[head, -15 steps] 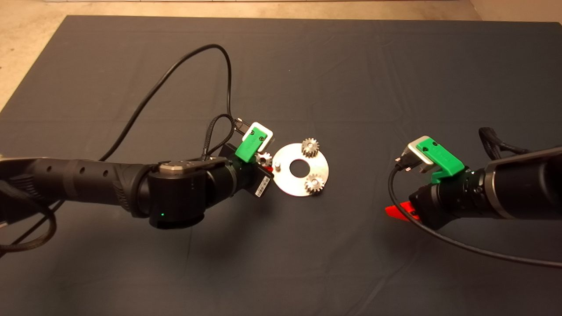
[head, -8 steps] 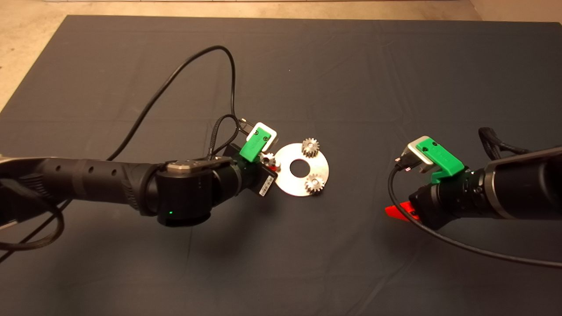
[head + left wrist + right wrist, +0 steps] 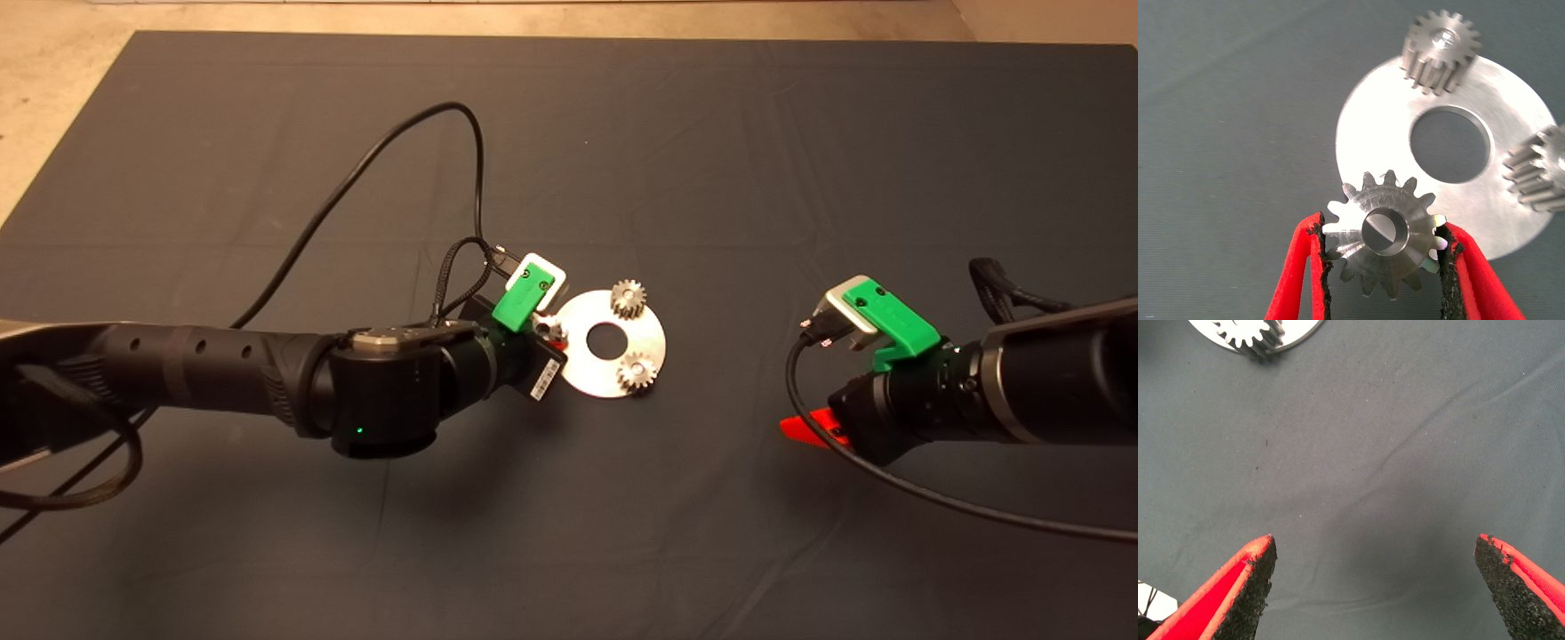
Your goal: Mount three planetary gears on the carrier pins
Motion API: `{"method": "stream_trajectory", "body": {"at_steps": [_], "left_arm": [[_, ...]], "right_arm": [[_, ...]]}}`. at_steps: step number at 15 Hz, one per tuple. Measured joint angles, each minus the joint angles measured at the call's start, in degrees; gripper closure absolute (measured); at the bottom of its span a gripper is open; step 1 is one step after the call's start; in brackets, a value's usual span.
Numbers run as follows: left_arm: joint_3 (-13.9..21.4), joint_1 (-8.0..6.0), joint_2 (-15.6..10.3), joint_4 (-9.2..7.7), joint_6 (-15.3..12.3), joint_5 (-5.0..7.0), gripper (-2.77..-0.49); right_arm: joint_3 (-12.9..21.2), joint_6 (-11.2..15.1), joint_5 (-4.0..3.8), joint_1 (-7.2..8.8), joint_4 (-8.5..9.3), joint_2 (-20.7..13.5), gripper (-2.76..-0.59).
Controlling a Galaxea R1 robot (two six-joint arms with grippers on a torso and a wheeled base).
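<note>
The shiny carrier disc [image 3: 587, 369] lies mid-mat with two planetary gears [image 3: 629, 300] [image 3: 637, 371] seated on carrier pins. My left gripper [image 3: 553, 336] hovers at the disc's left rim, shut on the third gear [image 3: 1385, 240]; its fingers [image 3: 1301, 280] squeeze the teeth from both sides. A strip of the disc's rim shows through that gear's bore, slightly off-centre. In the left wrist view the disc [image 3: 1371, 127] carries the seated gears [image 3: 1441, 50] [image 3: 1538, 170]. My right gripper [image 3: 1375, 587] hangs open over bare mat to the disc's right, a red finger [image 3: 803, 430] showing.
The dark mat [image 3: 711, 160] covers the table, with tan floor past its far and left edges. A black cable [image 3: 373, 151] loops up from the left arm. One seated gear [image 3: 1251, 337] and the disc's rim peek into the right wrist view.
The left arm has slid slightly right, carrying the gear a little nearer the disc's left pin. The right arm has not moved.
</note>
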Motion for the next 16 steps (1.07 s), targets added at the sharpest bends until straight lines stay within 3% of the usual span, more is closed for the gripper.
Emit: {"method": "stream_trajectory", "body": {"at_steps": [3,16], "left_arm": [[-0.1,0.96,0.2,0.27,-0.2,0.07,-0.72],[-1.8,0.9,0.8,0.99,-0.2,-0.46,-0.71]], "right_arm": [[0.0,0.0,0.0,0.0,0.0,0.0,-2.2],[0.0,-0.1,0.04,0.0,0.0,0.0,-2.2]]}}
